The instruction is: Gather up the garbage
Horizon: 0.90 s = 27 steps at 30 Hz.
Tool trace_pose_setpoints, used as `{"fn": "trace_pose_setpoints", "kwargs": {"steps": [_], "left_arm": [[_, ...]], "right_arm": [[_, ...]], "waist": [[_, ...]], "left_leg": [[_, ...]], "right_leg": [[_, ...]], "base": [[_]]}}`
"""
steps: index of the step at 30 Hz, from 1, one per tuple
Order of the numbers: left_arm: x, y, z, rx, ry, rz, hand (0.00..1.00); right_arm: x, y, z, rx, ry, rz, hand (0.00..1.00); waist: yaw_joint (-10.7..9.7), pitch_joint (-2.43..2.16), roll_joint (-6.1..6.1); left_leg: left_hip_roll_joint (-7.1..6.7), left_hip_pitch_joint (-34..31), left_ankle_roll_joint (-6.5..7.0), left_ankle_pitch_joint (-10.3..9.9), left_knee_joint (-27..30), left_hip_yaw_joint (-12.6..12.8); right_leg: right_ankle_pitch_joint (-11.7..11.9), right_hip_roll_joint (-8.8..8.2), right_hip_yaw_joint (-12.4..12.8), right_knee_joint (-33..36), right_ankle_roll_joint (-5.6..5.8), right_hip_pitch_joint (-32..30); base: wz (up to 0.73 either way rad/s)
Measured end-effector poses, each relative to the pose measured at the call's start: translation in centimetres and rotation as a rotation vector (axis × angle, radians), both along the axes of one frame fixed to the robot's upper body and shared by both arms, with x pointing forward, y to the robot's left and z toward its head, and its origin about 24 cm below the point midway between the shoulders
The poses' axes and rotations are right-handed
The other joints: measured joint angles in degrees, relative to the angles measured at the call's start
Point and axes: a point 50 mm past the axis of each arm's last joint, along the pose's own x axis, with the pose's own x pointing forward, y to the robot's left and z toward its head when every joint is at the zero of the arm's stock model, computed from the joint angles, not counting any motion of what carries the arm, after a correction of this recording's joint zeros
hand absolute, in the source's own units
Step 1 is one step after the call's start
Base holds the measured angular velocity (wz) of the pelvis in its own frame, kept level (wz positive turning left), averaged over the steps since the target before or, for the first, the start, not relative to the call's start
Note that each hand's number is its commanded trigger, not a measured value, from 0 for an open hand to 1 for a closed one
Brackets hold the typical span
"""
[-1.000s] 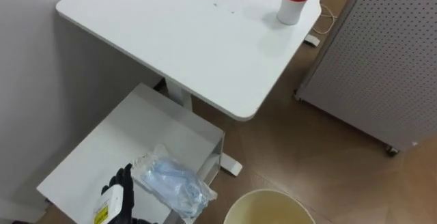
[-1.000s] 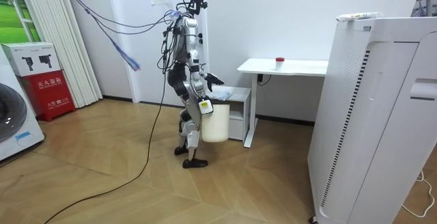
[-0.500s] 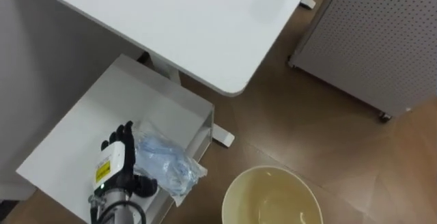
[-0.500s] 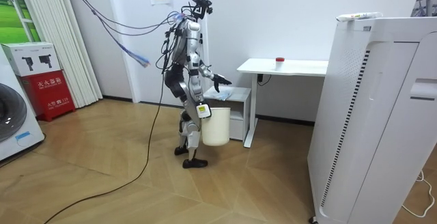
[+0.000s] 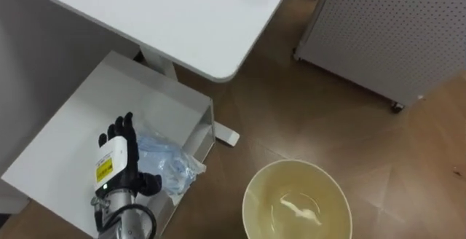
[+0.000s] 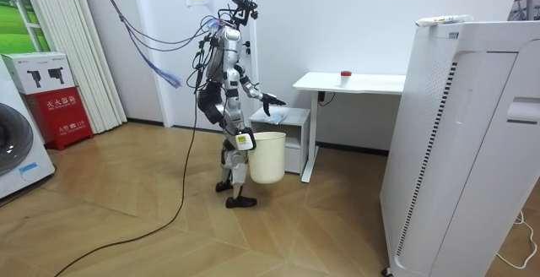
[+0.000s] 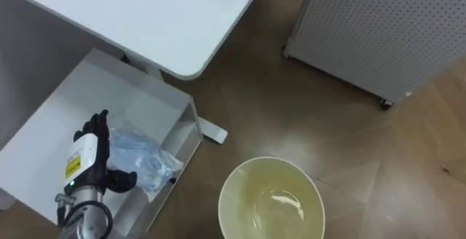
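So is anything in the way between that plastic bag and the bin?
Nothing visible. The crumpled plastic bag lies at the low white cabinet's edge by the left hand, and the open bin is just beside it, lower, with bare floor between.

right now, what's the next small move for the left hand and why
Probably curl the fingers round the crumpled clear bluish plastic bag. The left hand is open beside it on the low white cabinet, thumb towards the bag, with nothing gripped yet. The round cream bin stands lower, to the right, so a grasp likely comes before any carry.
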Motion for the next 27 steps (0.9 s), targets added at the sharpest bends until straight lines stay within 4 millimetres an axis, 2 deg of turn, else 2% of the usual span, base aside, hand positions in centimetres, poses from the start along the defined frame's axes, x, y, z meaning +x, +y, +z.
{"fn": "trace_pose_setpoints", "kwargs": {"steps": [3, 11, 21, 24, 25, 26, 27], "left_arm": [[0.5, -0.2, 0.4, 0.009, -0.004, -0.014, 0.0], [0.8, 0.1, 0.5, 0.041, 0.035, -0.012, 0.0], [0.8, 0.2, 0.4, 0.048, 0.054, -0.009, 0.0], [1.3, 0.2, 1.0, 0.049, 0.04, -0.011, 0.0], [1.6, 0.2, 1.3, 0.052, 0.032, -0.011, 0.68], [1.8, 0.3, 1.5, 0.054, 0.023, -0.012, 1.0], [1.9, 0.3, 1.7, 0.055, 0.02, -0.012, 1.0]], "right_arm": [[0.3, 0.2, 0.1, 0.013, -0.009, 0.007, 1.0], [0.8, 0.3, 0.4, 0.032, -0.029, -0.002, 1.0], [1.1, 0.2, 0.6, 0.058, -0.052, -0.026, 1.0], [1.2, -0.1, 0.8, 0.067, -0.067, -0.027, 1.0], [1.2, -0.1, 0.8, 0.069, -0.068, -0.025, 1.0], [1.3, -0.1, 0.8, 0.072, -0.071, -0.027, 1.0], [1.3, -0.1, 0.8, 0.074, -0.073, -0.028, 1.0]], "waist": [[-0.83, 0.16, -0.02], [-1.14, 0.55, -0.62], [-1.41, 0.66, -0.82], [-1.49, 0.65, -0.81], [-1.63, 0.65, -0.8], [-1.66, 0.64, -0.8], [-1.7, 0.62, -0.84]], "left_leg": [[0.0, -0.82, -0.11, -0.06, 0.63, -0.35], [0.26, -3.15, -0.65, -0.44, 2.85, -0.72], [0.95, -7.33, -1.28, -0.74, 5.67, -0.86], [1.18, -9.15, -1.54, -0.73, 6.33, -0.98], [1.42, -10.01, -1.66, -0.79, 6.85, -1.21], [1.79, -10.92, -1.85, -0.91, 7.58, -1.3], [1.89, -11.27, -1.91, -0.96, 7.76, -1.3]], "right_leg": [[-0.2, 0.0, -0.05, 0.69, -0.19, -0.67], [-1.09, -0.17, -0.42, 3.24, -0.87, -2.98], [-2.04, -0.17, -0.93, 5.77, -2.17, -6.98], [-2.26, -0.11, -1.09, 6.02, -2.49, -8.65], [-2.29, -0.09, -1.44, 6.15, -2.64, -9.23], [-2.34, 0.15, -1.59, 6.42, -2.73, -9.75], [-2.38, 0.31, -1.75, 6.77, -2.79, -10.05]], "base": [[0.05], [0.02], [0.0], [0.0], [0.0], [0.0], [0.05]]}}
